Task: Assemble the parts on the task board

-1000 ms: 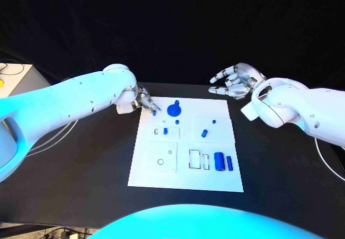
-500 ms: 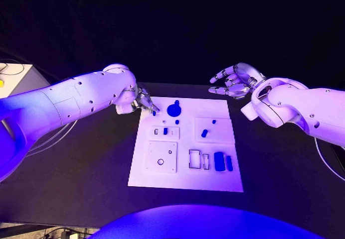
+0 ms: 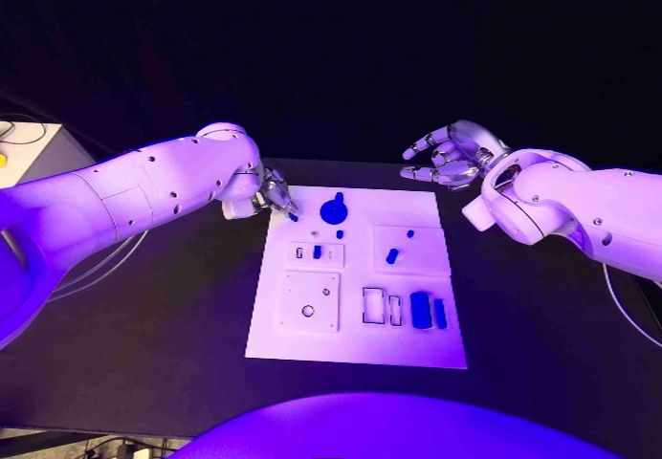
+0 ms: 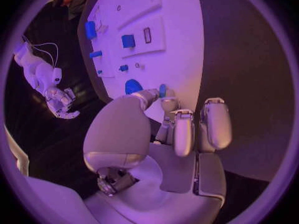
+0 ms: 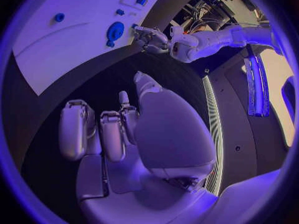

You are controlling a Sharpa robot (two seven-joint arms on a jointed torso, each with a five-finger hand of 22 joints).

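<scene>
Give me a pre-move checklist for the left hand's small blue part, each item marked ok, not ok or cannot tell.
1. Left hand pinches the small blue part: ok.
2. Part is lifted off the task board: cannot tell.
3. Right hand is off the board, holding nothing: ok.
4. Large round blue part sits close beside the left fingertips, a bump risk: not ok.
5. Target socket identified: cannot tell.

White task board (image 3: 358, 349) lies flat mid-table, small blue parts (image 3: 419, 310) scattered on it

Black table (image 3: 165, 316), white task board (image 3: 352, 349) lying flat at its middle
</scene>
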